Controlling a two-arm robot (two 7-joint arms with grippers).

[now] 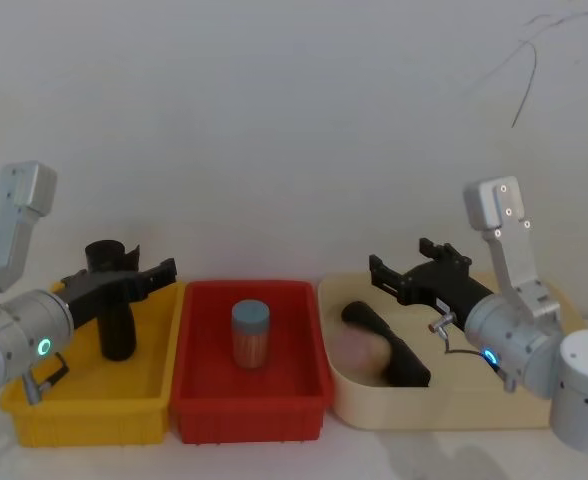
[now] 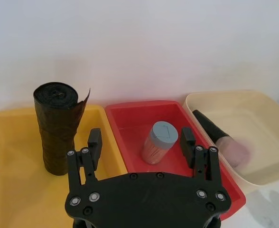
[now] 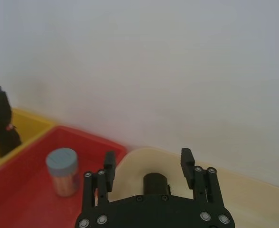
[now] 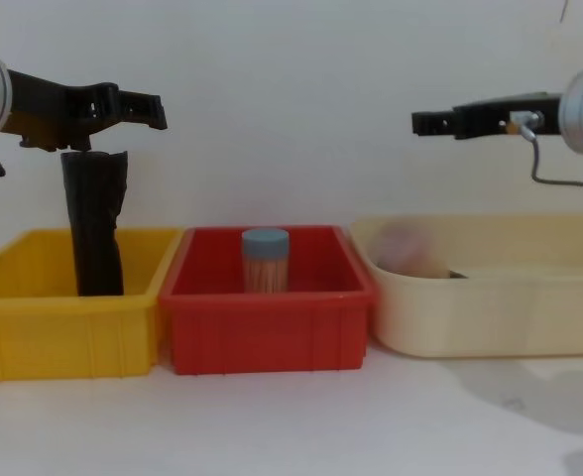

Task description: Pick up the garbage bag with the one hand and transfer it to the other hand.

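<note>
1. Right now three bins are sitting side by side on the table: a yellow bin (image 1: 84, 410) on the left, a red bin (image 1: 249, 415) in the middle and a cream bin (image 1: 444, 410) on the right.
2. The left gripper (image 1: 159, 272) is hovering above the yellow bin with its fingers spread wide and gripping nothing. The right gripper (image 1: 399, 257) is hanging over the cream bin, likewise wide and empty.
3. The garbage bag, a fat black roll (image 1: 117, 310) with a loose flap, is standing upright in the yellow bin, just beside the left gripper.
4. A slim black object is lying slanted in the cream bin, touching a pink lump (image 1: 359, 350).
5. A small capped jar (image 1: 251, 335) is standing in the red bin.
6. I'm seeing two risks. The right gripper is sitting nearest the wrong object and could close on that instead. The bag is also standing tall in its bin, so descending fingers could knock it over or let the bag slip at the handover.
</note>
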